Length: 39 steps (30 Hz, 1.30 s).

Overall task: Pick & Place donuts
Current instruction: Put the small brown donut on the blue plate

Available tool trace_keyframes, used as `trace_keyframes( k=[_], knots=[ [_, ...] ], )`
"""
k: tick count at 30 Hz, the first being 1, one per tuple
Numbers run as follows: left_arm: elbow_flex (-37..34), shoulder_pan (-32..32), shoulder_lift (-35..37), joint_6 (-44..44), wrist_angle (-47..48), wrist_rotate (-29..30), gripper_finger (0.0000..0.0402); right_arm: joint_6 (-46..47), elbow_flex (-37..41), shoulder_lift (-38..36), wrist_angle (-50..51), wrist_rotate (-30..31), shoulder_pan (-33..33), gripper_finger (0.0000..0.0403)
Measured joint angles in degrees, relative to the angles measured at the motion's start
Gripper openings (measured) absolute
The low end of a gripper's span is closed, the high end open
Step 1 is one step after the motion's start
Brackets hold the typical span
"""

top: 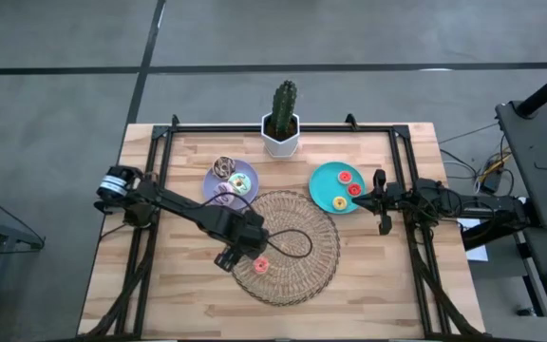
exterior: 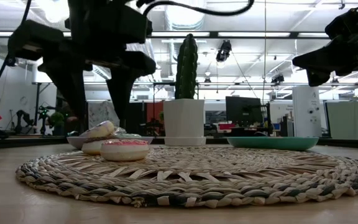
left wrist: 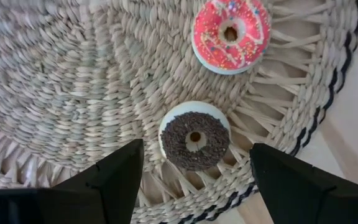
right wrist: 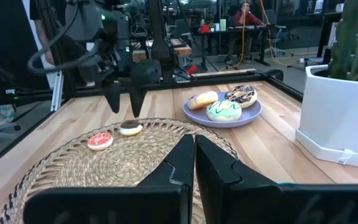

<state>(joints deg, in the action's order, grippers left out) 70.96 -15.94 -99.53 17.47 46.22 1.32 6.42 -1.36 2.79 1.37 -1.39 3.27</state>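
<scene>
A brown-sprinkled donut [left wrist: 195, 140] with a white base lies flat on the woven mat [left wrist: 73, 93], near its rim. A pink donut [left wrist: 230, 34] lies beside it. My left gripper [left wrist: 194, 171] hangs open just above the brown donut, one finger on either side, touching nothing. The right wrist view shows that gripper [right wrist: 124, 109] over the brown donut [right wrist: 131, 127]. Three more donuts [right wrist: 224, 110] sit on the lavender plate [top: 218, 195]. Tiny red, orange and yellow rings [top: 346, 188] lie on the teal plate [top: 323, 190]. My right gripper [top: 364, 201] waits shut at the teal plate's right edge.
A cactus in a white pot [top: 282, 123] stands at the far edge between the two plates. The round mat [top: 297, 252] fills the table's middle. Bare wood [top: 387, 275] shows near the front right corner. Black frame rails run along the table's left, right and far sides.
</scene>
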Motion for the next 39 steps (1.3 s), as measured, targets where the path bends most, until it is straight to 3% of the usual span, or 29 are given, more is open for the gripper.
trace_keyframes(
  k=[39],
  knots=[
    [0.00,0.37,-4.21,0.45,-2.28,-0.72,0.0264,-0.01,0.01,0.00,0.01,-0.02,-0.01,0.0008]
  ],
)
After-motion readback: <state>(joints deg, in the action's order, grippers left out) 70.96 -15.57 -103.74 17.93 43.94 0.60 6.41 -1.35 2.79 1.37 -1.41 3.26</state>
